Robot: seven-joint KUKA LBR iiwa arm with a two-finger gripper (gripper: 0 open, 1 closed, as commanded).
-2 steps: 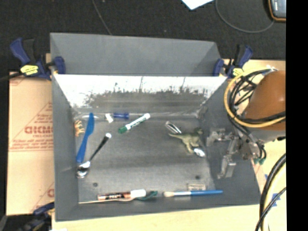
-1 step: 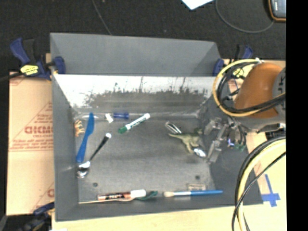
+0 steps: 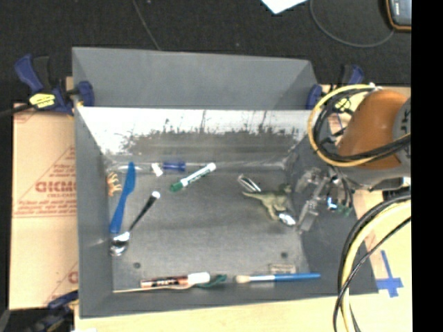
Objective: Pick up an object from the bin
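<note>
A small olive-green plastic toy dinosaur [image 3: 268, 200] lies on the floor of the grey metal bin [image 3: 194, 75], toward the side from which the arm enters, as the robot's gripper [image 3: 310, 203] hangs low just beside it. Whether the gripper is spread or closed cannot be made out, and nothing can be seen held in it. A small white rounded piece [image 3: 286, 219] rests just in front of the dinosaur, between it and the gripper, and a thin silvery metal loop [image 3: 249, 183] lies just behind the dinosaur. Well away from the dinosaur, across the bin, are a white marker with a green cap [image 3: 193, 177], a slim black-handled stick with a white tip [image 3: 144, 209] and a long blue plastic handle [image 3: 122, 199]. A blue-handled brush [image 3: 280, 278] lies along the near wall, in front of the dinosaur. The pick appears to be at its approach: the gripper is down in the bin, but grasping and lifting are yet to be done.
</note>
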